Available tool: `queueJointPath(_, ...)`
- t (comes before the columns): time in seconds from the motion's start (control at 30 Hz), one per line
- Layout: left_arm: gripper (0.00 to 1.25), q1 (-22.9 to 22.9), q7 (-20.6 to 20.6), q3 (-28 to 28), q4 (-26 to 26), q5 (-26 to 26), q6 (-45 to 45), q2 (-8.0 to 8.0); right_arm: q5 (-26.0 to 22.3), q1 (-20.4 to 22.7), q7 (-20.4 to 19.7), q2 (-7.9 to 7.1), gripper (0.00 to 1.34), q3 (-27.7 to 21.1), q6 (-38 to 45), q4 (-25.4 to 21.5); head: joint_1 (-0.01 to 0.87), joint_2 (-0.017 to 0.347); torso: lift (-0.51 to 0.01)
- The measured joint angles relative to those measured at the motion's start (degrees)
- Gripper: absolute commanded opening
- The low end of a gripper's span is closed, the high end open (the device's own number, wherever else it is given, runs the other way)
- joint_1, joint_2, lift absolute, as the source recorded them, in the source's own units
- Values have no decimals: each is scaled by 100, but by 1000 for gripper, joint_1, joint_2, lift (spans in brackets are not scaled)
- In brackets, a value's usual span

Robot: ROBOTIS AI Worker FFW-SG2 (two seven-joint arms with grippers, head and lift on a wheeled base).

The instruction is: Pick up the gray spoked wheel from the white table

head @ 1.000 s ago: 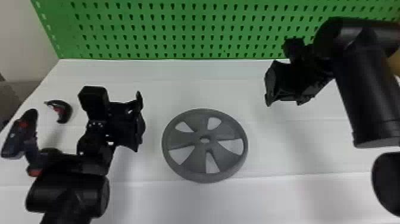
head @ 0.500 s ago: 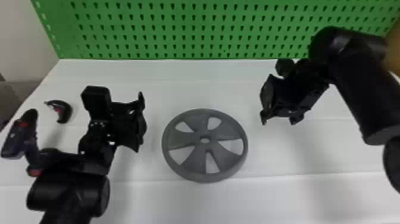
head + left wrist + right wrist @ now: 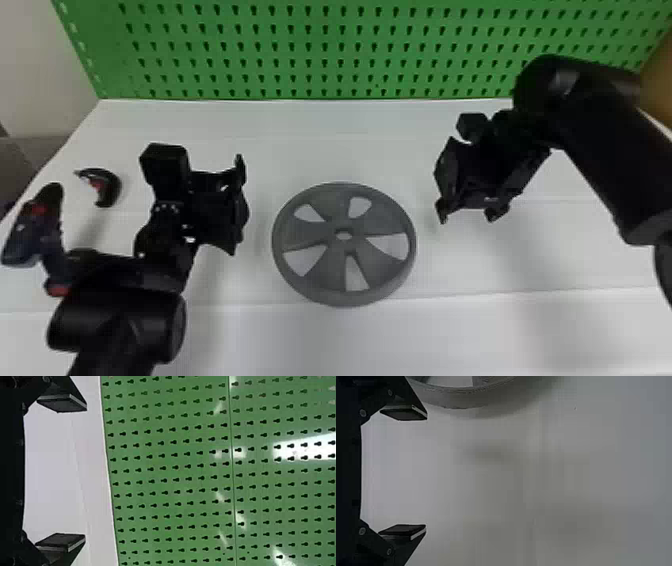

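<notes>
The gray spoked wheel lies flat on the white table, between the two arms in the head view. To its left, my left gripper is apart from it; in the left wrist view my left gripper is open and holds nothing. My right gripper is over the table to the wheel's right, not touching it. Seen from the right wrist, my right gripper is open with nothing between its pads, and part of the wheel's rim is near one finger.
A green pegboard stands along the table's back edge. At the left are a dark cordless drill with red parts and a small black and red curved tool, both near the left arm.
My right gripper has moved toward the front of the table and slightly left, its arm bending with it. The left gripper has shifted very slightly. The wheel has stayed put.
</notes>
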Motion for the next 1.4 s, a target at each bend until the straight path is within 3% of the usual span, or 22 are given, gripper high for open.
queueJointPath(0.6, 1121, -3, 0, -15, 9, 7, 0, 13, -268, -76, 0, -11, 1054, 403, -1, 163, 765, 12, -91)
queueJointPath(0.97, 1121, 5, 0, -6, 9, 16, 0, 13, -1183, -184, 0, -44, 1054, 1476, -102, 35, 765, 12, -91)
queueJointPath(1.4, 1121, 0, 0, -7, 9, 16, 0, 13, -2018, -258, 0, -18, 1054, 2224, -45, -480, 765, 12, -91)
